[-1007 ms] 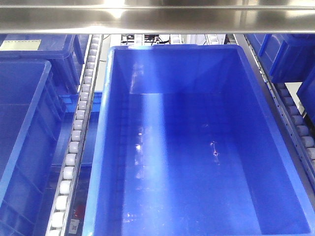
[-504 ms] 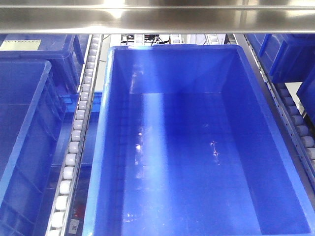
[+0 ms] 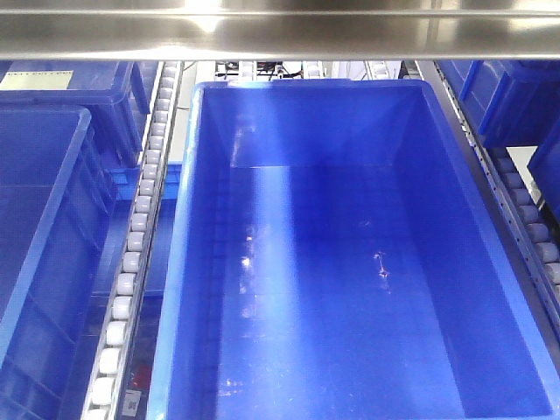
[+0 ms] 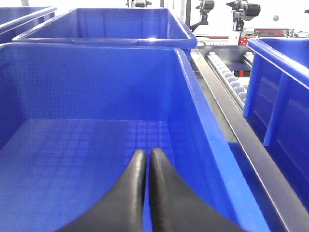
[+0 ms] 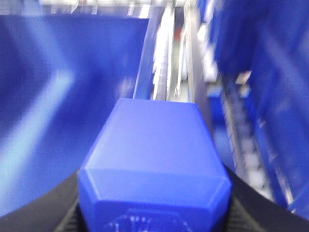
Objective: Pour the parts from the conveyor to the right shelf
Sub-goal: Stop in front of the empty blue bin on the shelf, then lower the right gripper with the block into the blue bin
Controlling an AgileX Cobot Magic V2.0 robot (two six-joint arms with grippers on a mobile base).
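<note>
Holding the blue block (image 5: 154, 164) tight is my job right now. My right claw (image 5: 153, 208) is squeezed shut on it, with a black finger on each side. That picture is blurry, so I cannot tell how high the block is. I think it hangs near the right edge of the big blue bin (image 3: 201, 262), close to the rail there.

To do this step well, I should first bring the block left until it is over the bin's floor. Then I should go low and let go softly. That way the block will not bounce out or land on the rollers.

The big blue bin is empty, so there is lots of room inside it. Its walls are tall, so I must lift over them. It sits on the shelf (image 3: 477, 153). A steel bar (image 3: 280, 35) crosses above the bin's far end, so I would keep away from it. Roller rails (image 3: 140, 219) run along both sides of the bin, and more bins sit past them.

My left claw (image 4: 147, 157) is pressed shut with nothing in it. It is held level above the left bin (image 4: 193, 121), which I think is the one left of the big blue bin.
</note>
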